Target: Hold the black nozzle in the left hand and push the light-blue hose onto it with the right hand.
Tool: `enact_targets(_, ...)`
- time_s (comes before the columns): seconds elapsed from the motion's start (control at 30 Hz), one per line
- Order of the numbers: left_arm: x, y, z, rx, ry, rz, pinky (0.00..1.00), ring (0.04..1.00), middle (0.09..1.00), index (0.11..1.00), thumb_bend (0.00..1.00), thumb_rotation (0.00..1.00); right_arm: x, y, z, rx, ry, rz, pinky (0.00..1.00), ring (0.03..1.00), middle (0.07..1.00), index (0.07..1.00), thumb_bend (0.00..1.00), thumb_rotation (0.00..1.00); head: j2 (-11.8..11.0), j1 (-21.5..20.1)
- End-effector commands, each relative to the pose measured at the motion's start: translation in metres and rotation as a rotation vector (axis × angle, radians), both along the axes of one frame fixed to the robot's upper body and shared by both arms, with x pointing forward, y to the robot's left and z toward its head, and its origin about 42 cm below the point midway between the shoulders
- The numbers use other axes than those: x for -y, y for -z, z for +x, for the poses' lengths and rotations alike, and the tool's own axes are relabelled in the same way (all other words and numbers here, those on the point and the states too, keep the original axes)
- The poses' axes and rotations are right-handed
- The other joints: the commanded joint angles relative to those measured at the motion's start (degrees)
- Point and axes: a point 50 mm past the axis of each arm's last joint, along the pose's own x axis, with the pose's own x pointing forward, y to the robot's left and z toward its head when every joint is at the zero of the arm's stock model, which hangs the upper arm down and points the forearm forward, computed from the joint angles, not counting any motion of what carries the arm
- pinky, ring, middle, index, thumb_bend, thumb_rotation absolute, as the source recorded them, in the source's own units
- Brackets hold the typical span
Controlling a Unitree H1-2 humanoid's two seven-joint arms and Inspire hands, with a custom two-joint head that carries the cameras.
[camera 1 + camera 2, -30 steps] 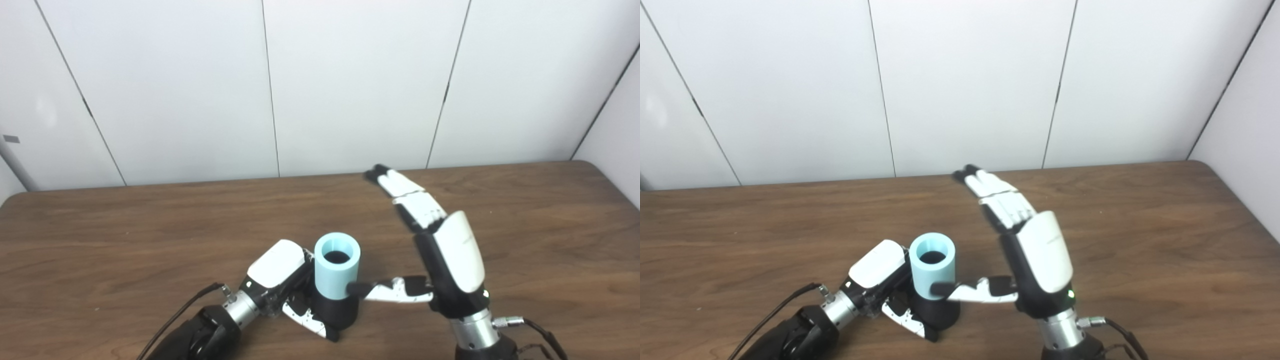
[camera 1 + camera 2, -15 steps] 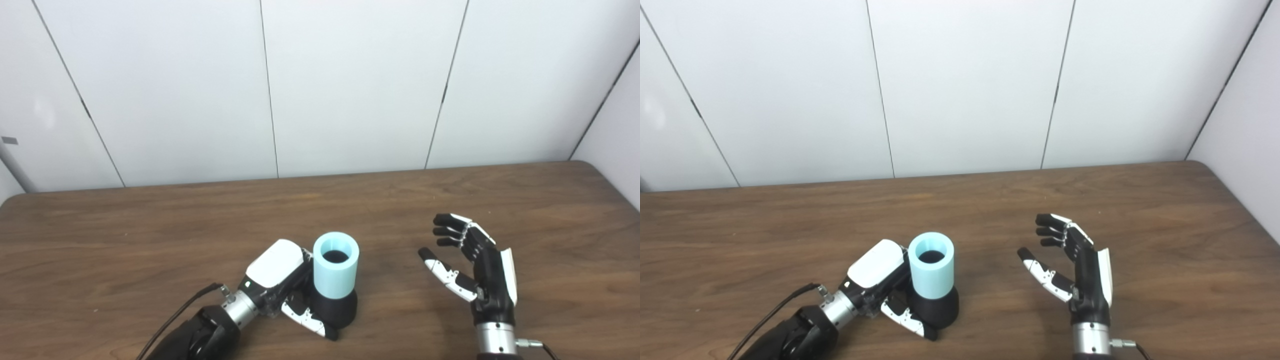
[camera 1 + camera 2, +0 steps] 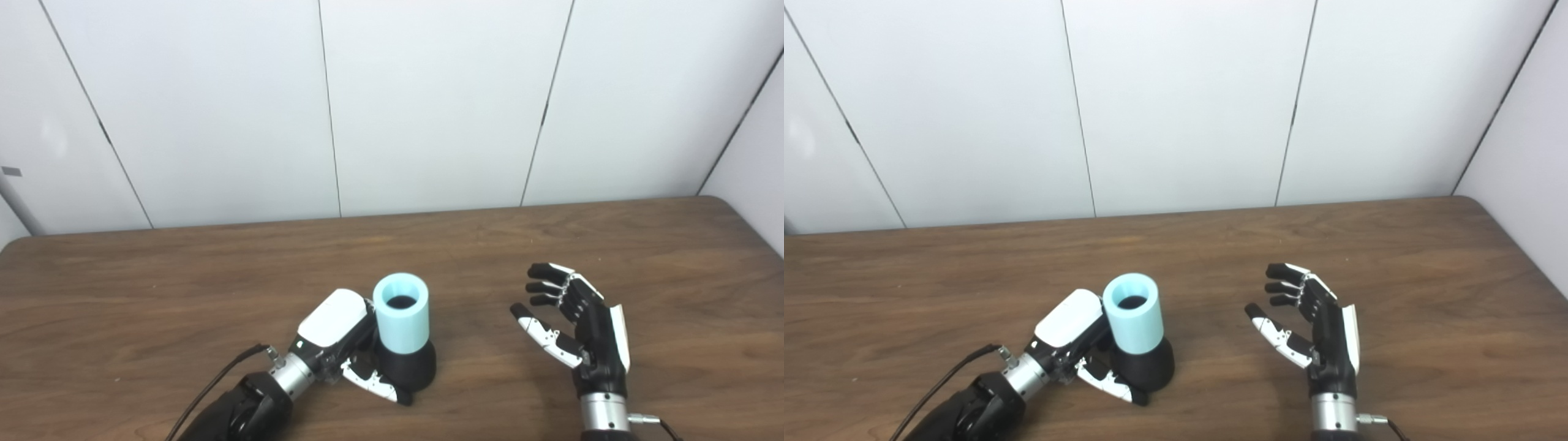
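The light-blue hose [image 3: 401, 312] stands seated on top of the black nozzle [image 3: 409, 370], and the pair leans slightly to the left on the brown table [image 3: 184, 288]. My left hand [image 3: 343, 343] is shut on the nozzle's base, fingers behind it and thumb [image 3: 375, 384] wrapped around the front. My right hand [image 3: 579, 327] is open, palm facing left, well to the right of the hose and holding nothing. In the right eye view the hose [image 3: 1133, 312] and the right hand [image 3: 1317, 331] stand equally far apart.
White wall panels [image 3: 429, 104] rise behind the table's far edge. A black cable [image 3: 214, 383] runs from my left wrist to the bottom edge. The table's right corner [image 3: 729, 205] curves near the side wall.
My right hand let go of the hose, dropped away to the right and now rests open. The left hand has tipped the joined hose and nozzle slightly leftward.
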Motion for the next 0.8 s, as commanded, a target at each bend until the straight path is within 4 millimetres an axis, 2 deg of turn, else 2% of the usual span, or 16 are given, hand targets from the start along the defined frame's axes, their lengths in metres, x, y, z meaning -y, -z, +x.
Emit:
enact_targets(0.0,-0.037,0.079,-0.045,-0.221,-0.085,0.139,0.63,0.78,0.743,0.739,1.0,0.06,0.0,-0.012,0.007,0.058,-0.009,-0.01,0.56,0.639,0.684,0.644,0.34,0.01,0.04,-0.03)
enact_targets(0.07,-0.039,0.08,-0.044,-0.209,-0.092,0.154,0.67,0.805,0.775,0.771,1.0,0.08,0.0,-0.012,0.008,0.057,-0.008,-0.013,0.58,0.652,0.684,0.644,0.34,0.0,-0.02,0.02)
enact_targets(0.17,-0.043,0.081,-0.043,-0.198,-0.106,0.191,0.71,0.816,0.796,0.801,1.0,0.11,0.0,-0.011,0.008,0.058,-0.011,-0.005,0.54,0.613,0.669,0.64,0.34,0.0,0.0,-0.02)
enact_targets(0.33,-0.047,0.085,-0.041,-0.202,-0.123,0.243,0.78,0.856,0.836,0.849,1.0,0.16,-0.001,-0.012,0.008,0.054,-0.01,-0.008,0.58,0.654,0.68,0.642,0.34,0.01,-0.07,-0.04)
enact_targets(0.4,-0.049,0.086,-0.04,-0.217,-0.131,0.264,0.81,0.881,0.864,0.873,1.0,0.18,-0.001,-0.012,0.009,0.052,-0.008,-0.007,0.51,0.598,0.665,0.64,0.34,0.02,-0.16,-0.02)
enact_targets(0.53,-0.053,0.086,-0.037,-0.238,-0.141,0.284,0.82,0.901,0.886,0.891,1.0,0.23,-0.002,-0.012,0.009,0.053,-0.009,-0.017,0.57,0.644,0.675,0.641,0.34,0.03,-0.21,-0.21)
enact_targets(0.6,-0.056,0.084,-0.035,-0.273,-0.159,0.293,0.86,0.926,0.909,0.914,1.0,0.23,-0.002,-0.012,0.01,0.05,-0.005,-0.018,0.5,0.594,0.669,0.641,0.34,0.04,-0.21,-0.28)
enact_targets(0.63,-0.059,0.082,-0.033,-0.287,-0.167,0.298,0.87,0.931,0.914,0.919,1.0,0.23,-0.002,-0.012,0.01,0.05,-0.004,-0.023,0.4,0.509,0.648,0.643,0.33,0.05,-0.19,-0.27)
enact_targets(0.7,-0.066,0.08,-0.03,-0.302,-0.181,0.315,0.87,0.934,0.919,0.928,1.0,0.24,-0.002,-0.012,0.011,0.049,-0.003,-0.03,0.34,0.446,0.637,0.646,0.33,0.07,-0.33,0.12)
enact_targets(0.77,-0.075,0.077,-0.026,-0.322,-0.198,0.321,0.87,0.93,0.92,0.93,1.0,0.24,-0.002,-0.012,0.013,0.041,-0.001,-0.034,0.17,0.254,0.628,0.653,0.33,0.09,-0.47,0.38)
